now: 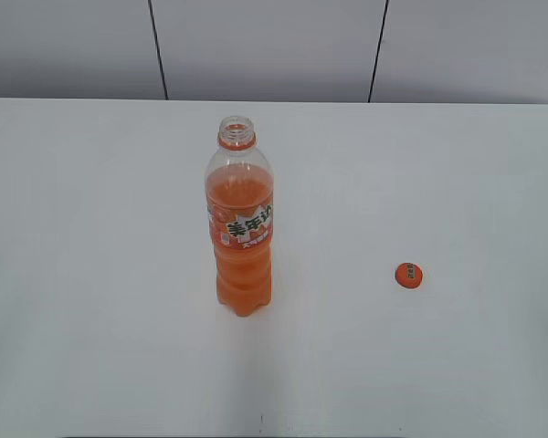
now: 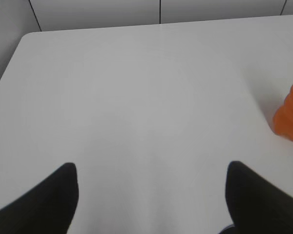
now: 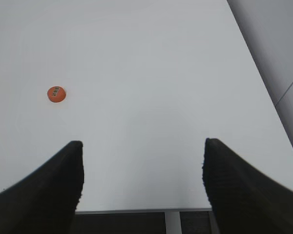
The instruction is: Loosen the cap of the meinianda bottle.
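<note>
bottle (image 1: 240,219) upright mid-table (image 1: 91,274), mouth open, no cap on it. cap (image 1: 408,275) lies flat on the table well right of the bottle, about level with its base. left gripper (image 2: 151,170) jaws spread, nothing held, bottle base at its right. right gripper (image 3: 142,146) jaws spread, empty, cap far-left of it.

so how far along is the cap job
Looks done: the cap lies on the table, apart from the upright meinianda bottle, whose neck stands open. Nothing is in hand: the left gripper and right gripper have open, empty jaws. Nothing visibly remains.
</note>
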{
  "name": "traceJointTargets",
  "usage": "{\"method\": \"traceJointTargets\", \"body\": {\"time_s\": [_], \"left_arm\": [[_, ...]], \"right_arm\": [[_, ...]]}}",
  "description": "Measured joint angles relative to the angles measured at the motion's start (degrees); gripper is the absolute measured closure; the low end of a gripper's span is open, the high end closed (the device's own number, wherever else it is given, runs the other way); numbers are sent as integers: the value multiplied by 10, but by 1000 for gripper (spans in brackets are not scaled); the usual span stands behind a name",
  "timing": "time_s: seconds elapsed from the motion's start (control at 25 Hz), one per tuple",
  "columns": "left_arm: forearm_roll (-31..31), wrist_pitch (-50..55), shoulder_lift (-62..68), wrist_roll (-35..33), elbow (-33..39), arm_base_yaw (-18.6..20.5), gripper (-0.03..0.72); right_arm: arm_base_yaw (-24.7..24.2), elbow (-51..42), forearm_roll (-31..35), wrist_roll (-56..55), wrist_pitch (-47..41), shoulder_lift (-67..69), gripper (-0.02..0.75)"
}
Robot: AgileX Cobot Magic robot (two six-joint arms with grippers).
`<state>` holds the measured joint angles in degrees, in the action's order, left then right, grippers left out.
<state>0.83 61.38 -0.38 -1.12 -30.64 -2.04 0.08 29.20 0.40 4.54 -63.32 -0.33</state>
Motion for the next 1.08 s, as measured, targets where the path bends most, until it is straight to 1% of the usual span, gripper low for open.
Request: {"method": "traceJointTargets", "body": {"time_s": [0.16, 1.08], "left_arm": [[0, 0, 0, 0, 0, 0, 126], [0, 0, 0, 0, 0, 0, 126]], "right_arm": [[14, 0, 0, 0, 0, 0, 170], [14, 0, 0, 0, 1, 0, 171]]}}
